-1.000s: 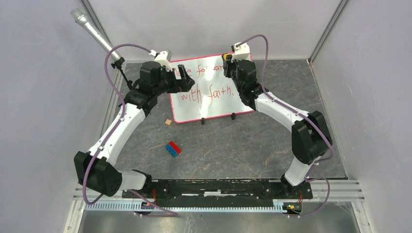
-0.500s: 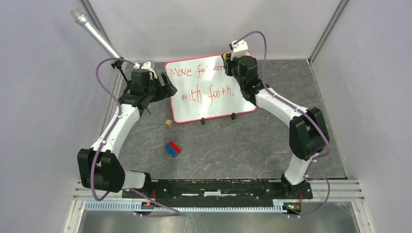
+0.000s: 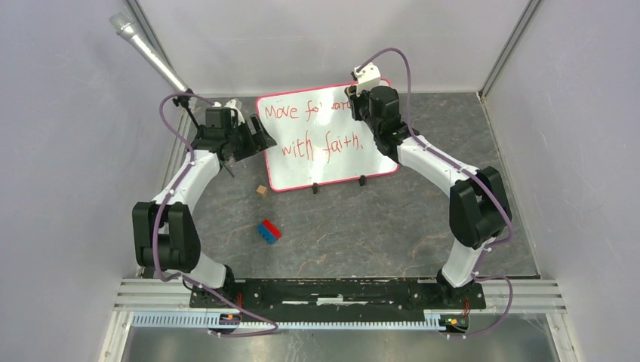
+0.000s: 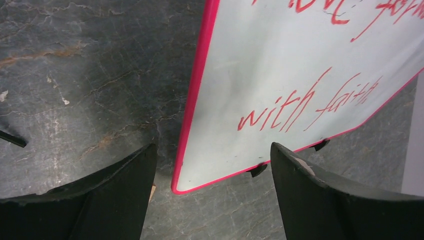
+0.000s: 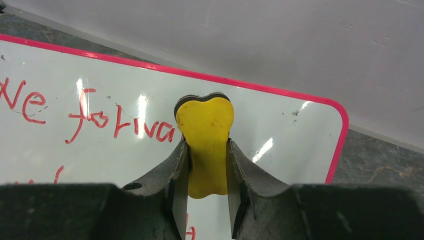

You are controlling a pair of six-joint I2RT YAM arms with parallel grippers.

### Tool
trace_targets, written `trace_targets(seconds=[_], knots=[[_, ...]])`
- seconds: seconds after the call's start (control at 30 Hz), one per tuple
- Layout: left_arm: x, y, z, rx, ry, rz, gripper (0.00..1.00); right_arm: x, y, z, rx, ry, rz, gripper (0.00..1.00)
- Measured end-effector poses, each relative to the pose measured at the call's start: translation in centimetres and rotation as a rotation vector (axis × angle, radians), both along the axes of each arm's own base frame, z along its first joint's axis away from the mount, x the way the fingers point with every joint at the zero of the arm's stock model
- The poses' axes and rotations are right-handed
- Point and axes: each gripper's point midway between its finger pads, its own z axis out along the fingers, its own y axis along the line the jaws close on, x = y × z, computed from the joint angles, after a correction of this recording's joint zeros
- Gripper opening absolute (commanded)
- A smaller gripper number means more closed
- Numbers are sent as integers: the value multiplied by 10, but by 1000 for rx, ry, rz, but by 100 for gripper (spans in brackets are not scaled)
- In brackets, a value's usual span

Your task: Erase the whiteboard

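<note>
The large white rectangular whiteboard [image 3: 324,139] with a red-pink rim sits on the grey marbled counter [image 3: 377,226]. My right claw [image 5: 206,160] pinches a yellow bone-shaped eraser [image 5: 205,135] over the whiteboard's far right corner. My left claw [image 4: 212,150] hangs spread by the middle of its left edge.

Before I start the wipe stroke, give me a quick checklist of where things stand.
1. Grip on the yellow eraser by the right gripper: ok.
2. Eraser over the whiteboard, near its far right corner: ok.
3. Eraser pressing on the board: cannot tell.
4. Board braced by the left gripper: not ok, jaws open at its left edge.
5. Wiping of the red writing: not ok, both lines readable.
</note>
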Motion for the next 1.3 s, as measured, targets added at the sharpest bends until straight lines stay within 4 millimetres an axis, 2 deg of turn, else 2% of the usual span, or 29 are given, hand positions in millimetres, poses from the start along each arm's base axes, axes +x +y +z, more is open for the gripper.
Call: trace_targets(seconds=[0.2,0.37,0.5,0.67,0.77,0.9,1.03,1.2,1.3], knots=[[7,-2,5,-13,-36,-11,82,1,0,-1,-4,5,-3,19],[16,-8,3,-37,-59,-38,79,9,-9,-10,-12,24,-51,20],[24,-10,-4,-43,-65,-44,75,15,-20,-21,-20,50,-80,26],[28,-10,-15,-42,-48,-44,78,20,-28,-27,-25,62,-98,27],[34,-10,-13,-38,-35,-44,79,25,-26,-28,-26,64,-98,29],[49,-11,-2,-26,-64,-66,81,27,-24,-32,-28,70,-96,35],[46,-11,-3,-7,-62,-103,80,31,-21,-32,-29,72,-91,44],[45,-13,-6,-5,-59,-133,72,33,-20,-30,-27,73,-90,63],[45,-14,-6,-7,-61,-140,67,32,-20,-31,-29,80,-91,66]])
